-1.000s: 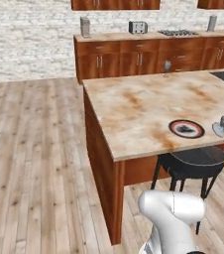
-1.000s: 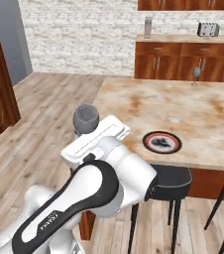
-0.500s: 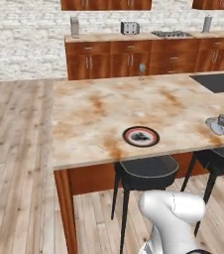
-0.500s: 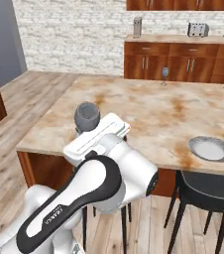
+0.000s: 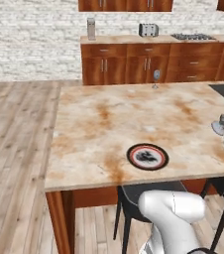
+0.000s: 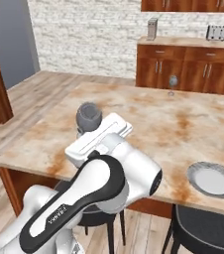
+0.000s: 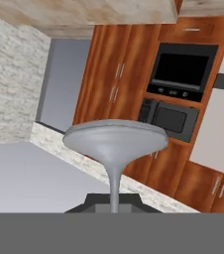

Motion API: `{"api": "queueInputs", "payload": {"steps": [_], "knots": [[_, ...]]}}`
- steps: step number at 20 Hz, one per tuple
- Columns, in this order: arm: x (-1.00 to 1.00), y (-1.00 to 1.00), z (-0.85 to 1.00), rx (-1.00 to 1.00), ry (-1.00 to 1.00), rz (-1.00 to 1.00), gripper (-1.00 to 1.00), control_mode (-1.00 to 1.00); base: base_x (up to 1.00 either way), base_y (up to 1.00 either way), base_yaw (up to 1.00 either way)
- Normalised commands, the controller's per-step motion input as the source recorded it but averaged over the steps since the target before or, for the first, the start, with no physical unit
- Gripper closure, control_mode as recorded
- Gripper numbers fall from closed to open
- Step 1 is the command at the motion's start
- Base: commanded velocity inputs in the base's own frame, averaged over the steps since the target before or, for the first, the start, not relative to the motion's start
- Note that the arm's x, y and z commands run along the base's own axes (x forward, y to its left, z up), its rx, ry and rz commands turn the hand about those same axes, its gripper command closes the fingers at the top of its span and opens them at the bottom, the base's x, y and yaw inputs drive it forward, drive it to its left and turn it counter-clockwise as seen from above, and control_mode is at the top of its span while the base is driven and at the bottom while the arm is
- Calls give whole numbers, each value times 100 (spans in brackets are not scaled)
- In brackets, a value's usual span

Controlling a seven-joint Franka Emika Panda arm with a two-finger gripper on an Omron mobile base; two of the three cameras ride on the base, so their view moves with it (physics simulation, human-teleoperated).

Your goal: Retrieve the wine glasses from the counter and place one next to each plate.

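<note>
Pinching the thin stem of one wine glass [image 7: 115, 149], the gripper [image 6: 86, 130] is holding it up over the near-left part of the counter [image 5: 114, 124]; in the hand view the round foot is spreading wide above the stem, and the finger tips [image 7: 91, 206] are closing in on the stem from both sides at the bottom. In the right base view the held glass's rounded bowl [image 6: 88, 116] is showing dark grey just above the white hand. In the left base view the same glass [image 5: 220, 127] is peeking in at the right edge, beside the hand.

A second wine glass [image 5: 156, 76] is standing upright near the far edge of the counter, well apart from the arm. The red-and-black plate [image 5: 147, 156] is lying close to the near edge, with bare slab around it. The pale plate [image 6: 212, 179] is sitting further along the same edge. Dark stools [image 5: 139, 198] are tucked under the overhang below the plates. Behind, a toaster [image 5: 148, 30] is resting on the counter below the wooden wall cabinets [image 5: 134, 64].
</note>
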Motion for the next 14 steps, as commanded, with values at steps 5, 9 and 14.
{"api": "queueInputs", "payload": {"steps": [5, 9, 14], "knots": [[0, 0, 0, 0, 0, 0, 100, 100, 39, -74, 56], [0, 0, 0, 0, 0, 0, 100, 100, 44, -48, 36], [31, -13, -9, 0, 2, 0, 100, -100, 35, -18, 3]]}}
